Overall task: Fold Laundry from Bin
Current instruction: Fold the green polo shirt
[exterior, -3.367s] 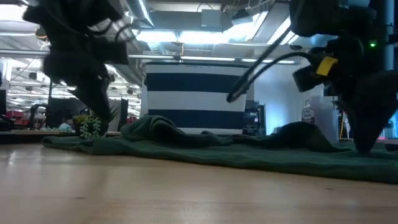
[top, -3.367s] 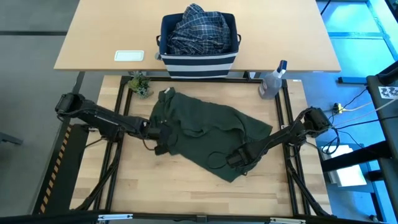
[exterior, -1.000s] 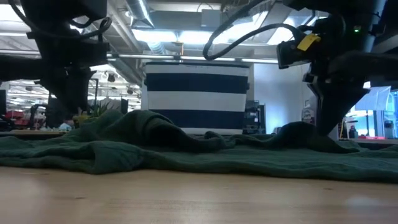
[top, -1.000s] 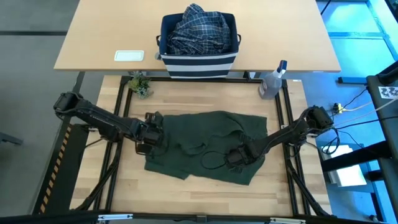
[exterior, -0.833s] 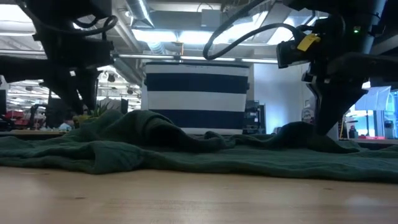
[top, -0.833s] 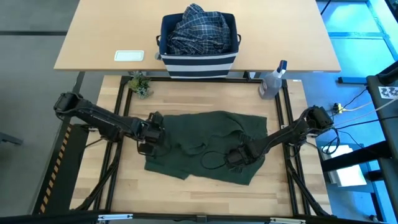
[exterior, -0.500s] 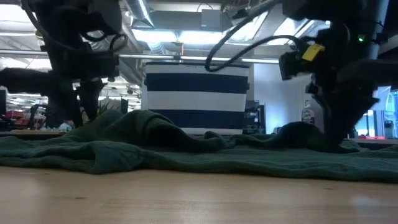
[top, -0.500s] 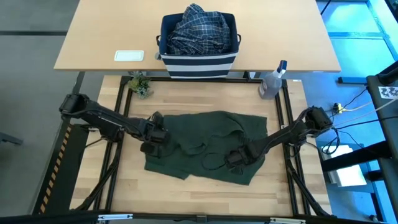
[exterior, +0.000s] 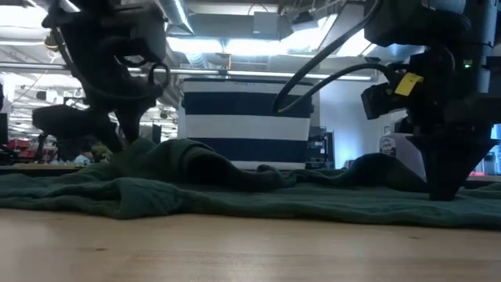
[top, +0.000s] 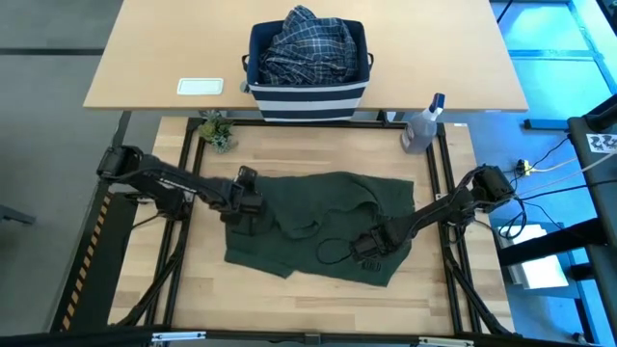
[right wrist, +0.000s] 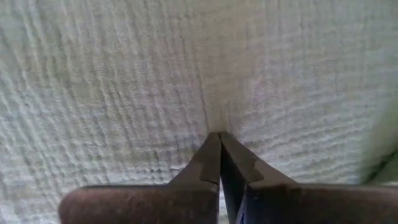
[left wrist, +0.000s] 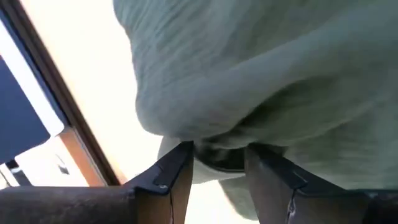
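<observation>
A dark olive-green garment (top: 318, 217) lies spread on the wooden table as a rough rectangle, rumpled along its far side (exterior: 196, 160). My left gripper (top: 255, 206) slants down at its left edge, open, with a raised fold of cloth (left wrist: 217, 134) right in front of its tips. My right gripper (top: 367, 252) points down on the garment's near right part, shut. The bin (top: 308, 96) stands beyond the far edge on a second table, with a blue-and-white plaid shirt (top: 307, 43) heaped in it. My left gripper (left wrist: 217, 158) stands with one finger (left wrist: 177, 165) on either side of the bunched left edge (left wrist: 214, 149); whether the fingers touch the cloth cannot be told. My right gripper (right wrist: 219, 140) presses its shut fingertips down from above on the flat cloth (right wrist: 208, 115). A short crease runs away from the tips.
A clear spray bottle (top: 421, 130) stands at the far right corner and a small plant (top: 217, 130) at the far left. A white flat object (top: 200, 86) lies on the far table. A black cable loop (top: 333, 253) lies over the garment near my right gripper.
My left gripper has moved toward the table's far edge along the garment's left edge, rolling as it went. My right gripper has sunk onto the cloth. The garment has kept its shape over the last second; before that, its far left part was drawn nearer.
</observation>
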You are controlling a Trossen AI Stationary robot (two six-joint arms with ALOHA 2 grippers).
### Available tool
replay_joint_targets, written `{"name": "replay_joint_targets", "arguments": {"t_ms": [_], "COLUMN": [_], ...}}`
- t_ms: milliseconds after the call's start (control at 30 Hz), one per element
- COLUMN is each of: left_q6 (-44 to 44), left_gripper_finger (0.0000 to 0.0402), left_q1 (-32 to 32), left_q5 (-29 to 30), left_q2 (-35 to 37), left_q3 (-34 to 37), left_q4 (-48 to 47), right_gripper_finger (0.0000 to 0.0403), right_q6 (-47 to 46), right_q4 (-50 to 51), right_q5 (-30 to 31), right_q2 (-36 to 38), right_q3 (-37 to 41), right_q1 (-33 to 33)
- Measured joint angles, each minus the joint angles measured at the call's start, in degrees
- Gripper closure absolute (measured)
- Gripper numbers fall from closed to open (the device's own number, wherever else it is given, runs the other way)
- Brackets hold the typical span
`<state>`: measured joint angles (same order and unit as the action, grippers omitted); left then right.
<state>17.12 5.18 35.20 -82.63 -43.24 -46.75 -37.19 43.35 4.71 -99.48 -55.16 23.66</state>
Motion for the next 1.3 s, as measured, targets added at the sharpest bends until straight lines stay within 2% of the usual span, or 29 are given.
{"name": "replay_joint_targets", "arguments": {"t_ms": [200,333,433,600,767,900,1000,1133,1300], "left_q6": [-1.14,-1.38,-1.54,-3.69,-9.2,-8.78,-4.65,4.47,15.48], "left_gripper_finger": [0.0266,0.0266,0.0266,0.0266,0.0266,0.0266,0.0266,0.0266,0.0266], "left_q1": [-5.58,-8.79,-9.82,-11.7,-14.08,-15.78,-15.88,-13.16,-9.19], "left_q5": [4.99,5.69,6.29,10.68,11.52,12.68,9.31,-0.59,-3.05], "left_q2": [0.0,0.0,0.61,3.42,6.55,8.06,8.6,8.57,8.55], "left_q3": [0.0,0.0,0.0,-0.18,-2.7,-4.66,-5.87,-6.93,-6.46], "left_q4": [1.33,1.29,1.0,0.83,-0.91,-1.8,-2.5,-6.41,-8.45], "right_gripper_finger": [0.0402,0.0402,0.0402,0.0402,0.0402,0.0402,0.0402,0.0402,0.0402], "right_q6": [0.04,0.04,0.33,0.39,0.39,0.41,0.09,0.04,0.04], "right_q4": [0.2,0.45,1.27,1.94,1.92,2.0,2.14,2.45,2.75], "right_q5": [-0.73,-0.78,-0.73,-0.8,-1.13,-1.36,-1.7,-1.8,-1.83], "right_q2": [0.0,-0.02,-0.04,-0.07,-0.09,-0.11,-0.11,-0.13,-0.15], "right_q3": [0.04,0.04,0.07,0.11,0.13,0.13,0.15,0.15,0.15], "right_q1": [0.0,0.34,0.84,1.22,1.21,1.49,1.51,1.51,1.51]}}
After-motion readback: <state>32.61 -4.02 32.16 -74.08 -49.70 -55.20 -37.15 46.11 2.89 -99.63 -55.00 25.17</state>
